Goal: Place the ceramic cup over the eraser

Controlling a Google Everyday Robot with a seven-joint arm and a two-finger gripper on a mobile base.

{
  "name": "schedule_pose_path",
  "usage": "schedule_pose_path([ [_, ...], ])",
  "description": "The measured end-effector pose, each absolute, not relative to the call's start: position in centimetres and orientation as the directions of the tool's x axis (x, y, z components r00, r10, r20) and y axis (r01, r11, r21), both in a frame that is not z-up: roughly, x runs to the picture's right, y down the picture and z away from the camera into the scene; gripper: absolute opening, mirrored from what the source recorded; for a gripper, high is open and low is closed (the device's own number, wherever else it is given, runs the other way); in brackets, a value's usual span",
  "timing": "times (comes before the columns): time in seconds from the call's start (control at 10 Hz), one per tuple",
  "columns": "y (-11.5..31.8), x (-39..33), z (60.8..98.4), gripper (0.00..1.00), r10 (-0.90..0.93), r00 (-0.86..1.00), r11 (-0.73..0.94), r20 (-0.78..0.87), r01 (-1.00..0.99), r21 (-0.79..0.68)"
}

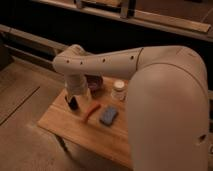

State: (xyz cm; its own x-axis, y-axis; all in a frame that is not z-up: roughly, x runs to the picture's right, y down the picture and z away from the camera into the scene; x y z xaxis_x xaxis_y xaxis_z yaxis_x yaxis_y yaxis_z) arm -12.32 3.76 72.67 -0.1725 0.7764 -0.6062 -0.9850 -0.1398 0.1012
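The ceramic cup (118,90), small and cream-white, stands upright at the back of the wooden table (62,125). My gripper (73,103) hangs from the white arm over the table's left part, well left of the cup, with its tip high above the tabletop. It stands open and holds nothing. I cannot make out the eraser.
A dark maroon bowl (95,82) sits behind the gripper, left of the cup. A thin red-orange stick (91,111) and a flat blue-grey pad (108,115) lie mid-table. My white arm covers the table's right side. Dark shelving runs behind.
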Motion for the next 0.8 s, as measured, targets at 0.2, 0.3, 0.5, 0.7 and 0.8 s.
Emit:
schedule_pose_path([
  [0.2,1.3,-10.2,73.1,0.65,0.773,-0.24,-0.189,-0.587,-0.971,0.148],
  [0.3,0.1,-7.7,73.3,0.65,0.768,-0.276,-0.201,-0.577,-0.961,0.192],
  [0.5,-0.4,-4.6,73.4,0.65,0.76,-0.312,-0.206,-0.569,-0.947,0.245],
  [0.7,-0.6,-0.8,73.5,0.65,0.75,-0.357,-0.216,-0.557,-0.928,0.304],
  [0.8,-0.6,-0.5,73.5,0.65,0.749,-0.362,-0.218,-0.555,-0.926,0.309],
])
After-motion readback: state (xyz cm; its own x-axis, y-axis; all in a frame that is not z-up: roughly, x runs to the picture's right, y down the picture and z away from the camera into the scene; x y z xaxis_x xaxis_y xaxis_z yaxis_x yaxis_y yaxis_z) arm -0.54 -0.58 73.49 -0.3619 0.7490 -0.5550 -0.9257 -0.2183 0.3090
